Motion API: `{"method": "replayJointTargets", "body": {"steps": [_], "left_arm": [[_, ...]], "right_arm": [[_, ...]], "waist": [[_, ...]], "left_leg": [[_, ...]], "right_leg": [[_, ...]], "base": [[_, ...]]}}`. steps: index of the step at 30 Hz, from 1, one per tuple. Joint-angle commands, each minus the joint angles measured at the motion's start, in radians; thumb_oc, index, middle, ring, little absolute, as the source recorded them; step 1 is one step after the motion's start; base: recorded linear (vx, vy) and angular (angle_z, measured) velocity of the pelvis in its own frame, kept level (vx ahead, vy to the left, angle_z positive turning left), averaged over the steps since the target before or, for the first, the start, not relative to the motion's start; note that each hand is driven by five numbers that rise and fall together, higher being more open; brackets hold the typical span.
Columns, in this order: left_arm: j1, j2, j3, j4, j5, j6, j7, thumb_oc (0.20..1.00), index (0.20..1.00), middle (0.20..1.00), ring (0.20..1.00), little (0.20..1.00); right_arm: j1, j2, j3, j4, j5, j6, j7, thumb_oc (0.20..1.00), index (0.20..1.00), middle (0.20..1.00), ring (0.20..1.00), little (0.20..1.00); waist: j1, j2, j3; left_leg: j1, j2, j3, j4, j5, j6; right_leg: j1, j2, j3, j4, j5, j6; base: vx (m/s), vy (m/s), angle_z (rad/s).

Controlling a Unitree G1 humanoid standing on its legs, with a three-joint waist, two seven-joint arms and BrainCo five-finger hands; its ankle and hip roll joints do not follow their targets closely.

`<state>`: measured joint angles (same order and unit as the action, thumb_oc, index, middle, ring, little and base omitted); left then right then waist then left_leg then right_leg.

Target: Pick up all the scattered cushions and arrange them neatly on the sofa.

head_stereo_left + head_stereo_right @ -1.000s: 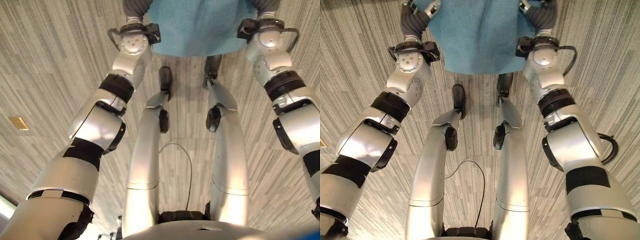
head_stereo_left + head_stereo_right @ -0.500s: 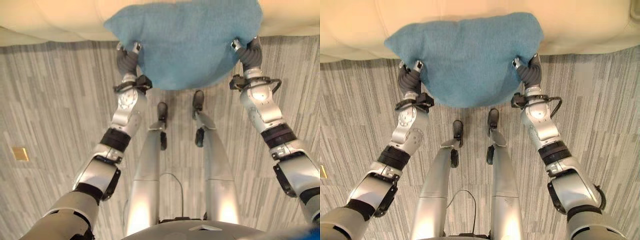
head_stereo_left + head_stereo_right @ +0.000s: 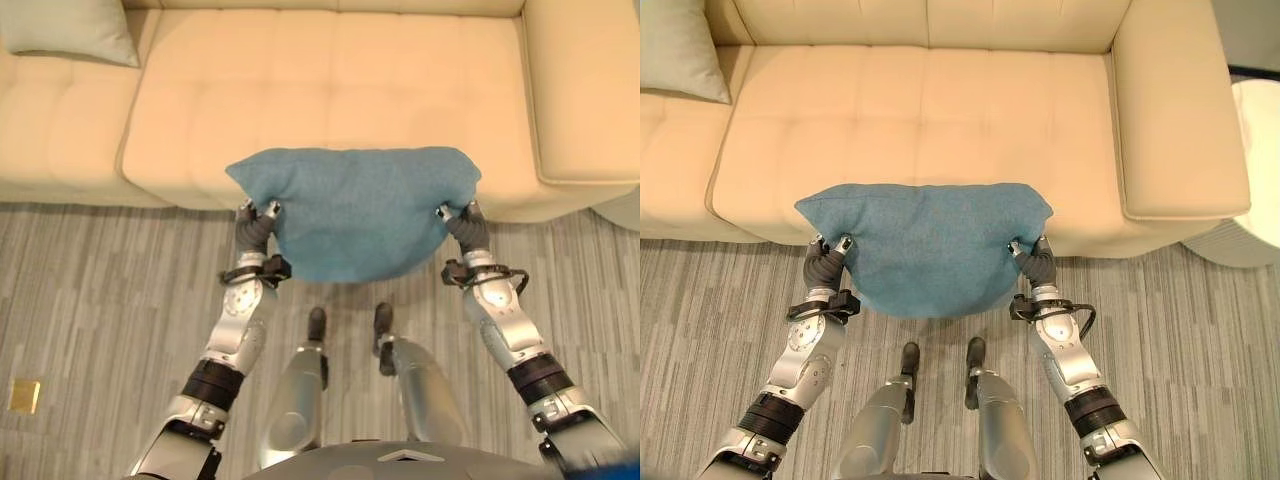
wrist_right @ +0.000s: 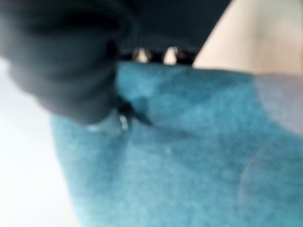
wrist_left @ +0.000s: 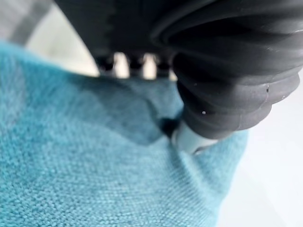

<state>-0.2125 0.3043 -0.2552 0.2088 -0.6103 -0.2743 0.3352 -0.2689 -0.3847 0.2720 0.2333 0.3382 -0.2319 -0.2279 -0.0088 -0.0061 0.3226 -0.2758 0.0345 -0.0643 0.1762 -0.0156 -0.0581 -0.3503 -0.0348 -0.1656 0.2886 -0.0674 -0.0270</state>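
- Left eye view: a blue cushion point(image 3: 355, 210) is held up off the floor between the two hands, in front of the cream sofa point(image 3: 330, 90); its upper edge overlaps the front of the seat. The left hand point(image 3: 255, 222) grips the cushion's left side, and the right hand point(image 3: 462, 222) grips its right side. A pale grey-green cushion point(image 3: 65, 30) lies on the sofa at the far left corner, well apart from the blue one. A grey striped carpet point(image 3: 90, 300) covers the floor, with a small brass plate point(image 3: 24, 396) set into it at the left.
- Right eye view: a round white thing point(image 3: 1250, 225) stands on the floor just past the sofa's right arm.
- Left wrist view: the fingers point(image 5: 125, 64) of the left hand lie over the cushion's far edge and the thumb presses into the blue cloth, so the fabric is pinched and dented.
- Right wrist view: the right hand's fingers point(image 4: 154, 54) hook over the cushion's edge with the thumb dug into the cloth, a closed pinch on the fabric.
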Motion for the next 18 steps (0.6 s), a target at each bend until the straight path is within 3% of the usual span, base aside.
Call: {"method": "replayJointTargets", "body": {"steps": [1,2,3,8,12,18], "left_arm": [[-0.062,0.004,-0.055,-0.115,0.096,-0.059,-0.086,0.200,0.200,0.200,0.200,0.200],[-0.062,0.004,-0.055,-0.115,0.096,-0.059,-0.086,0.200,0.200,0.200,0.200,0.200],[-0.019,0.025,-0.030,-0.136,0.139,-0.044,-0.084,0.200,0.200,0.200,0.200,0.200],[0.011,0.020,-0.022,-0.154,0.142,-0.039,-0.093,0.200,0.200,0.200,0.200,0.200],[0.009,0.004,-0.036,-0.140,0.128,-0.037,-0.102,0.200,0.200,0.200,0.200,0.200],[-0.003,0.007,-0.058,-0.162,0.139,-0.025,-0.100,0.200,0.200,0.200,0.200,0.200]], "right_arm": [[-0.007,0.017,-0.012,-0.142,-0.058,-0.082,0.047,0.200,0.200,0.200,0.200,0.200],[-0.007,0.017,-0.012,-0.142,-0.058,-0.082,0.047,0.200,0.200,0.200,0.200,0.200],[0.026,0.016,-0.031,-0.161,-0.062,-0.078,0.061,0.200,0.200,0.200,0.200,0.200],[0.069,0.015,-0.045,-0.162,-0.064,-0.069,0.073,0.200,0.200,0.200,0.200,0.200],[0.088,0.020,-0.054,-0.162,-0.079,-0.060,0.067,0.200,0.200,0.200,0.200,0.200],[0.048,0.039,-0.020,-0.145,-0.109,-0.043,0.061,0.200,0.200,0.200,0.200,0.200]], "waist": [[-0.017,-0.004,-0.104],[-0.017,-0.004,-0.103],[-0.015,-0.010,-0.143],[-0.019,-0.018,-0.166],[-0.029,-0.019,-0.174],[-0.001,-0.016,-0.184]], "left_leg": [[-0.026,-0.015,0.006,0.010,0.074,-0.043],[-0.025,-0.015,0.006,0.009,0.074,-0.043],[0.055,-0.017,0.013,-0.011,0.055,-0.040],[0.105,-0.024,0.032,-0.013,0.040,-0.044],[0.111,-0.018,0.102,0.000,0.033,-0.039],[0.158,-0.056,0.099,-0.020,-0.019,0.022]], "right_leg": [[0.105,-0.009,0.001,-0.084,0.002,0.067],[0.107,-0.008,0.001,-0.084,0.002,0.067],[0.183,0.000,0.002,-0.120,0.000,0.067],[0.264,-0.003,-0.008,-0.173,0.002,0.069],[0.289,-0.022,-0.032,-0.182,0.007,0.077],[0.291,-0.050,0.017,-0.144,0.021,0.122]], "base": [[0.06,-0.015,0.03],[0.20,-0.024,0.03],[0.17,-0.017,-0.01],[0.12,0.014,0.07],[0.05,0.065,0.29],[0.10,0.168,-0.05]]}}
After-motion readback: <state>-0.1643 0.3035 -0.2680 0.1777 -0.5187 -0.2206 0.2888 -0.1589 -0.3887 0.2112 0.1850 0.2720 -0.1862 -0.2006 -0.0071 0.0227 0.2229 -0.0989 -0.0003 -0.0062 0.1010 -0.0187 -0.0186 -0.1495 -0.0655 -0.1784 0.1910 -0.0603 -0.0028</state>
